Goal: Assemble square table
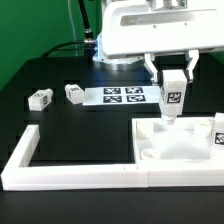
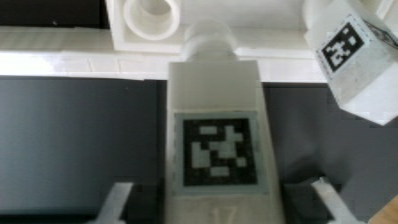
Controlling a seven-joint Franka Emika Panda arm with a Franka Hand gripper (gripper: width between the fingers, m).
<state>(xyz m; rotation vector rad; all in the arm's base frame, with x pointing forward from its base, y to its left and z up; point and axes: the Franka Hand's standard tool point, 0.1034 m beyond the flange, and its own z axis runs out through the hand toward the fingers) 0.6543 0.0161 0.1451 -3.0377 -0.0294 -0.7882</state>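
Between fingers of hand (image 1: 172,82): white leg (image 1: 172,103), pinched, upright. Directly under hand: square slab (image 1: 185,150) on surface (image 1: 70,125), leg's lower end near corner socket (image 2: 151,20). Beside hand: second leg (image 1: 217,135), standing on slab.

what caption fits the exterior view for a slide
Panda claw holding a tagged white leg upright over the square tabletop, two loose legs beside the marker board

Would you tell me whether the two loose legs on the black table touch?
Apart: the exterior view shows bare table between the outer leg and the inner leg.
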